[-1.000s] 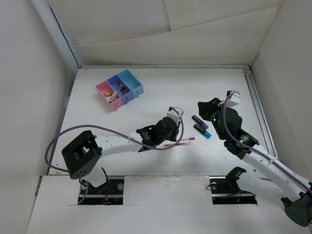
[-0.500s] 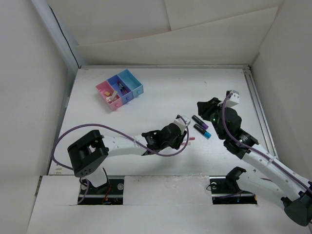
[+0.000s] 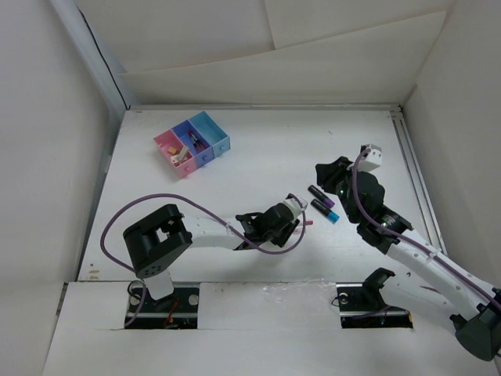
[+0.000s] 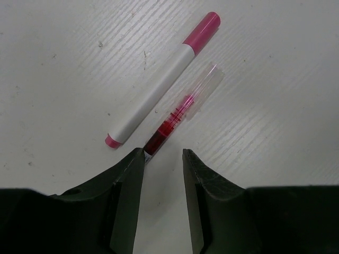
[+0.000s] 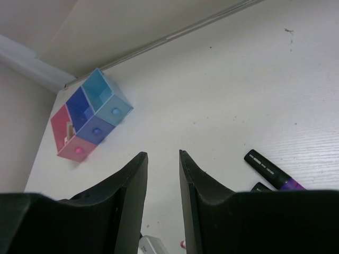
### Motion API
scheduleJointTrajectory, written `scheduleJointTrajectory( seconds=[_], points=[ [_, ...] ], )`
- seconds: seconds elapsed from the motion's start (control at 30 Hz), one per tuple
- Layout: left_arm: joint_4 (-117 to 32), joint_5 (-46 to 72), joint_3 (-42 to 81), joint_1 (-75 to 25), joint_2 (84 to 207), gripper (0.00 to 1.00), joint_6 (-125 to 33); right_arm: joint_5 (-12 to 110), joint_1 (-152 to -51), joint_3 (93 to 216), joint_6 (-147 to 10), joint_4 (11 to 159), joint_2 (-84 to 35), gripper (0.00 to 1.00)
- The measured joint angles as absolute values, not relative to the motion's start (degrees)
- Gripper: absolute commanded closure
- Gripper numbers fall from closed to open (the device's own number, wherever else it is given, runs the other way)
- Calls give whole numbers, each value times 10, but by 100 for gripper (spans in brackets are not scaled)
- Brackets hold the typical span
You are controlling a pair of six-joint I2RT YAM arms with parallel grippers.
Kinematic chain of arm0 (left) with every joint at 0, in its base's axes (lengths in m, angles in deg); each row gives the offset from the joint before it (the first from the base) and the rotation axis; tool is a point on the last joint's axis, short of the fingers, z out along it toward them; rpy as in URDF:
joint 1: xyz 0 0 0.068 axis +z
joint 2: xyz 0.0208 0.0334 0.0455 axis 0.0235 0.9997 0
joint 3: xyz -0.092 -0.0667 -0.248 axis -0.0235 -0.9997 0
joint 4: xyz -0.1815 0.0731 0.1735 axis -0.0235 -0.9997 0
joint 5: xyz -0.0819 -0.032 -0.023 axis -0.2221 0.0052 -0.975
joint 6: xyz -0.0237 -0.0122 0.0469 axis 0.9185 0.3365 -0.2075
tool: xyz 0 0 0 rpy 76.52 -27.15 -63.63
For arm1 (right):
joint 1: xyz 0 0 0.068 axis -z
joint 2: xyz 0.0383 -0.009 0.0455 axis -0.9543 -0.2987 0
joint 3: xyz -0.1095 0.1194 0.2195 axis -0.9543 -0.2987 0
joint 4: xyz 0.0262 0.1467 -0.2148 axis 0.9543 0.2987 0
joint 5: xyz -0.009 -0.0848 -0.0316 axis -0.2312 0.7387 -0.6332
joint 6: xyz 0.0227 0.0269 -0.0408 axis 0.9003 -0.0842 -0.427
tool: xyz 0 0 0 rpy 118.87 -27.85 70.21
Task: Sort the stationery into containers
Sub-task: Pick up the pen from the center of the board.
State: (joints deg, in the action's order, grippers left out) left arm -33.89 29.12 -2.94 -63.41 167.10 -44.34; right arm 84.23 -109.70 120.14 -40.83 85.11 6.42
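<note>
A white pen with a pink cap (image 4: pixel 159 79) and a clear red pen (image 4: pixel 180 114) lie side by side on the table. My left gripper (image 4: pixel 163 156) is open, low over the table, and the red pen's near end lies by the tip of its left finger. In the top view the left gripper (image 3: pixel 288 213) covers most of both pens. Two dark markers, one with a purple end (image 3: pixel 319 194) and one with a cyan end (image 3: pixel 326 211), lie beside my right gripper (image 3: pixel 325 176), which is open and empty. Both markers show in the right wrist view (image 5: pixel 270 169).
The joined bins (image 3: pixel 192 143) stand at the far left: pink, medium blue, light blue. A beige eraser (image 3: pixel 182 157) is in the pink one and dark markers in the medium blue one. The bins also show in the right wrist view (image 5: pixel 87 119). White walls enclose the table.
My left arm has reached further right and come down over the two pens. The right arm has barely moved.
</note>
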Motion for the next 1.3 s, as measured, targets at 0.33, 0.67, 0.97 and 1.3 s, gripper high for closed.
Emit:
scheduleJointTrajectory(
  seconds=[0.33, 0.67, 0.97, 1.3],
  points=[
    [-328, 295, -25, -634, 1695, 74, -455, 842, -1097, 1201, -408, 851, 57, 64],
    [-330, 286, -25, -635, 1694, 100, -459, 842, -1097, 1201, -408, 851, 57, 64],
    [-389, 259, -75, -635, 1561, 100, -441, 843, -1097, 1201, -408, 851, 61, 64],
    [-369, 260, -83, -566, 1344, 100, -381, 845, -1097, 1201, -408, 851, 68, 64]
  ],
)
